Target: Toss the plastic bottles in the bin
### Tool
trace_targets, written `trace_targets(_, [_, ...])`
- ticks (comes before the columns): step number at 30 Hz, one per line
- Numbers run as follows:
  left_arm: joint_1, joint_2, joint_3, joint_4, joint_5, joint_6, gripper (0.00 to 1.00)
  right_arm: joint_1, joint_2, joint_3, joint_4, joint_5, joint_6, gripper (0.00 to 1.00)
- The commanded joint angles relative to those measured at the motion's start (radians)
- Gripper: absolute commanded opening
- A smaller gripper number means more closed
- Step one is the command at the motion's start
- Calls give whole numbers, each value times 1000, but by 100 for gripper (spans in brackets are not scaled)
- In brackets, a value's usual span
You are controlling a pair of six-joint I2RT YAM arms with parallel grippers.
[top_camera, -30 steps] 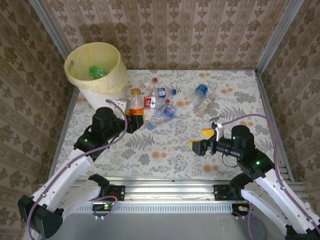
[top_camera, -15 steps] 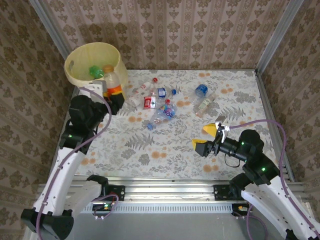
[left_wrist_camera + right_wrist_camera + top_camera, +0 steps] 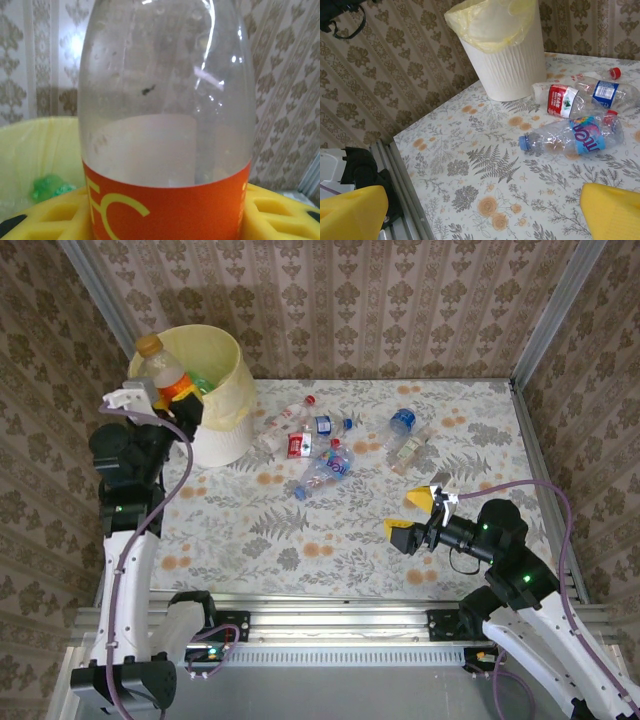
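Since a second ago our left gripper [image 3: 178, 398] swings the orange-label bottle [image 3: 160, 362] off the table [image 3: 330, 540] up to the bin [image 3: 236, 375] | step: drop, jaws pinching the bottle over the rim | next: we judge a release once it sits inside | right gripper [image 3: 407, 516] spread wide, idle beside the remaining bottles [image 3: 322, 462]
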Motion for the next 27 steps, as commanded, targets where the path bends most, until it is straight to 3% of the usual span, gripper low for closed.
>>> trace_targets(1, [20,6,34,198,34,-36,52,6,-6,24,1,-11,-20,100])
trace_targets(12, [38,15,-91,601,-25,-98,52,6,-4,23,2,-6,-24,100])
trace_targets(27, [39,36,-91,623,-23,-79,52,6,-3,23,-3,-4,-22,100])
